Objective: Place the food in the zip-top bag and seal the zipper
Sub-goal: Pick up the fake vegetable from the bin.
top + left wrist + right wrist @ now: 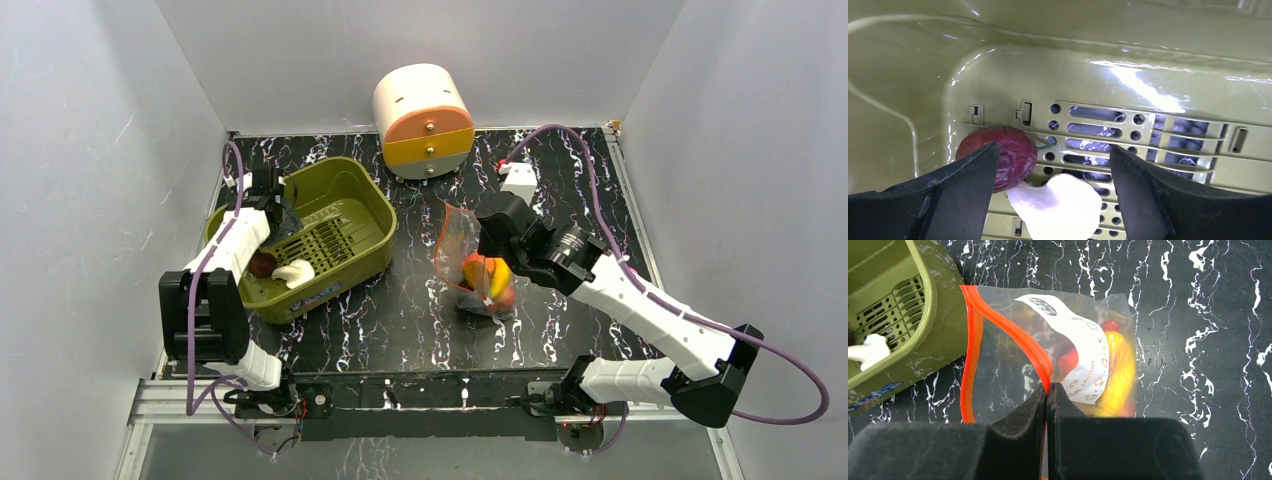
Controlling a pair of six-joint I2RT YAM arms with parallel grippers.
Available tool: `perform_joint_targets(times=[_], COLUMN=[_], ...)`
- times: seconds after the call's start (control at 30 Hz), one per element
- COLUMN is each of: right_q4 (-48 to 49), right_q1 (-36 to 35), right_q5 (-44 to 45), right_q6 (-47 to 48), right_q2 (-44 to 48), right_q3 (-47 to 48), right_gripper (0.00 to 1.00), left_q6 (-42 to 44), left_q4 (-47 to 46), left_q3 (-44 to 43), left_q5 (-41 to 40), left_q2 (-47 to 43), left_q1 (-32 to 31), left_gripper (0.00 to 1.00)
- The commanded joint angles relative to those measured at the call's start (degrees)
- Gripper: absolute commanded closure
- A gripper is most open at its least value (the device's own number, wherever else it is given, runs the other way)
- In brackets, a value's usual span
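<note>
The zip-top bag lies on the black marbled table, its mouth toward the basket. My right gripper is shut on the near side of its red-orange zipper, and the mouth gapes. Yellow and red food sits inside the bag. My left gripper hangs open inside the olive-green basket. A white food piece lies between its fingers, untouched. A dark red fruit rests beside the left finger.
A cream-and-orange round drawer unit stands at the back of the table. White walls close in on the left, right and rear. The right arm's purple cable loops over the table's right side.
</note>
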State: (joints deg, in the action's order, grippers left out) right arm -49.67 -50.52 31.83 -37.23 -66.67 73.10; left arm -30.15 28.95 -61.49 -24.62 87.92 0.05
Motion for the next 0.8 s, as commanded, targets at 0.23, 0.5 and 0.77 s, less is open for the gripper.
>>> perform_joint_targets(times=[0.23, 0.5, 0.77], right_q4=[2.7, 3.1, 3.2], right_q1=[-0.1, -0.1, -0.1], right_q5=[0.5, 1.1, 1.2], right_q6=[1.7, 1.5, 1.2], right_q2=[0.2, 0.8, 1.6], right_q3=[1.7, 1.3, 1.1], right_gripper=[1.00, 1.00, 1.00], left_q6=[-1.3, -1.8, 1.0], left_q4=[11.1, 14.6, 9.9], left_q3=[-5.2, -3.1, 3.0], left_q5=[-3.6, -3.3, -2.4], left_q2=[-2.5, -4.1, -4.0], left_q1=[0.7, 2.0, 3.5], left_gripper=[0.17, 0.18, 0.18])
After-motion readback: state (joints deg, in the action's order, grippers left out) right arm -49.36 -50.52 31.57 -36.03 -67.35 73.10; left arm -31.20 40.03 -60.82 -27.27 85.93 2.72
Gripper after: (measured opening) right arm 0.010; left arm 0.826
